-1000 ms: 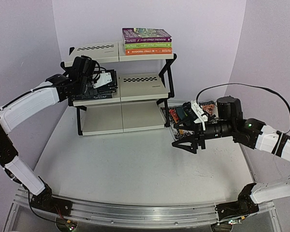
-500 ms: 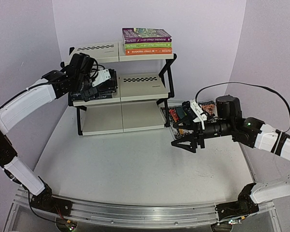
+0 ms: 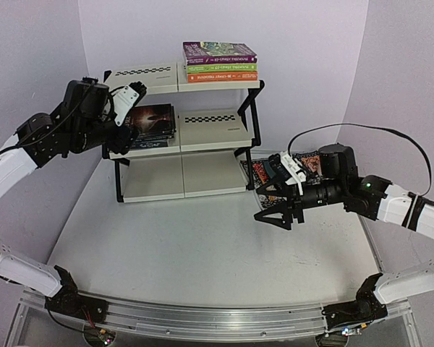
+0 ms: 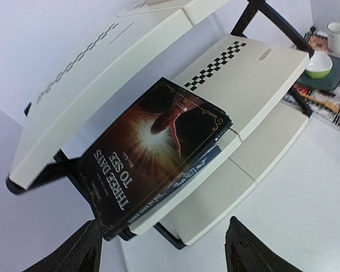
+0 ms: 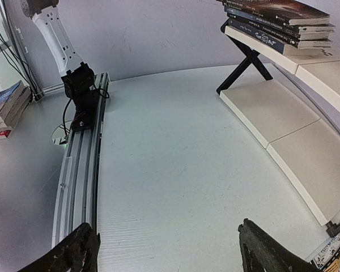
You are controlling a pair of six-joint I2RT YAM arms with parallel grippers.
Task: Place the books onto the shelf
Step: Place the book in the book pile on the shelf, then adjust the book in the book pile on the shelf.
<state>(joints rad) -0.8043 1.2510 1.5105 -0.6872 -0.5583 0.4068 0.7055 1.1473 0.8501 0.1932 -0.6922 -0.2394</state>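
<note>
Three books (image 3: 220, 62), purple over green over orange, lie flat on the right half of the top tier of the shelf (image 3: 210, 124). A second stack (image 3: 153, 123) of dark covers sits on the left half of the middle tier. It looks like four or five volumes, though the spines are too small to count for sure. Its top cover (image 4: 158, 150) reads "Three Days to See".

No loose book shows on the table (image 3: 202, 253) in the overhead view, so the job looks finished or nearly so. A small pile (image 5: 7, 107) at the left edge of the right wrist view lies past the base rail (image 5: 79, 164). Whether it belongs to the task cannot be told.

The left tool (image 4: 163, 226) hangs just in front of the dark stack, fingers apart and holding nothing. The right tool (image 3: 276, 214) hovers over the bare table to the right of the shelf, also spread and empty.

The bottom tier and the right half of the middle tier are bare, so there is room for more. A patterned mat (image 4: 334, 107) beside the shelf carries a green bowl (image 4: 319, 63) and a white cup (image 4: 338, 35). These stand close to the right arm, and a careless swing could knock them. The black frame legs narrow the reach into the lower tiers.
</note>
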